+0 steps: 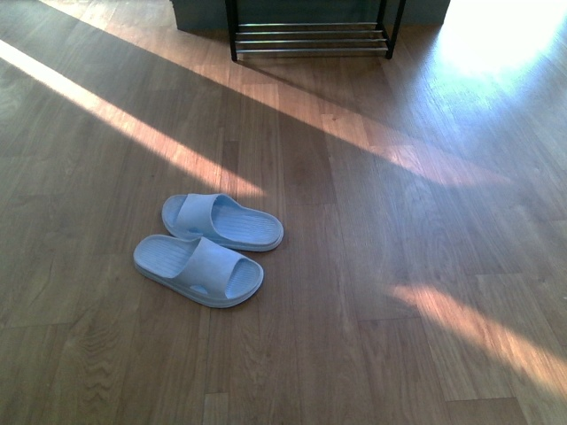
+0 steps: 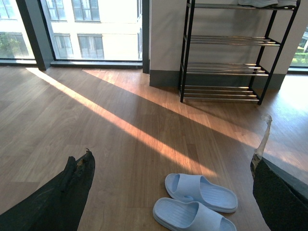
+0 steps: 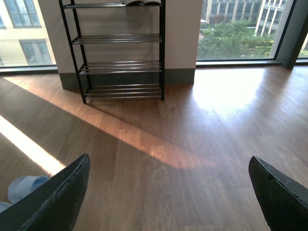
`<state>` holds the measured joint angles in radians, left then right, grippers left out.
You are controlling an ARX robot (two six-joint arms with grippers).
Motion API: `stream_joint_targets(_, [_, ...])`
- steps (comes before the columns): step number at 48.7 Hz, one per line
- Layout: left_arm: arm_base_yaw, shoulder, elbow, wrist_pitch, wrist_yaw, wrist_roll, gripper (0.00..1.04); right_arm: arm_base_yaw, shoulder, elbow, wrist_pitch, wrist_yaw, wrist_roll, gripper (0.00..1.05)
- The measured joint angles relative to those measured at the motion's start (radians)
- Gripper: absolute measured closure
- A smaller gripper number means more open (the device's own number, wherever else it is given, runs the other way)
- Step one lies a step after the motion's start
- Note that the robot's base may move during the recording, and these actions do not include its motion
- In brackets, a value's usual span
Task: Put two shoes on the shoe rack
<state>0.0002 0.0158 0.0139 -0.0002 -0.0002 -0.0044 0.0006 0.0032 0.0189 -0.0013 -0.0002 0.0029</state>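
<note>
Two pale blue rubber shoes lie side by side on the wooden floor, one (image 1: 221, 221) just behind the other (image 1: 198, 270). My left gripper (image 2: 173, 161) hangs open above the floor, with both shoes (image 2: 201, 192) (image 2: 192, 217) low between its dark fingers (image 2: 72, 192). My right gripper (image 3: 168, 166) is open over bare floor, and the toe of one shoe (image 3: 24, 186) shows beside its finger (image 3: 62, 202). The shoe rack (image 2: 226, 67) (image 3: 120, 65) stands far ahead against the wall; only its lowest bars (image 1: 310, 40) show in the front view. Neither arm shows in the front view.
White-soled footwear (image 2: 267, 3) (image 3: 142, 2) sits on the rack's top tier, cut off by the frame. Tall windows (image 2: 96, 29) (image 3: 240, 29) flank the wall behind the rack. Bands of sunlight (image 1: 133, 128) cross the floor between the slides and the rack.
</note>
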Motion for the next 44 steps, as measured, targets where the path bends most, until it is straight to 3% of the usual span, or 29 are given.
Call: stream_joint_targets(44, [0.000,0.000,0.000,0.000,0.000,0.000,0.09,0.000,0.001,0.000,0.000,0.000,0.000,0.09])
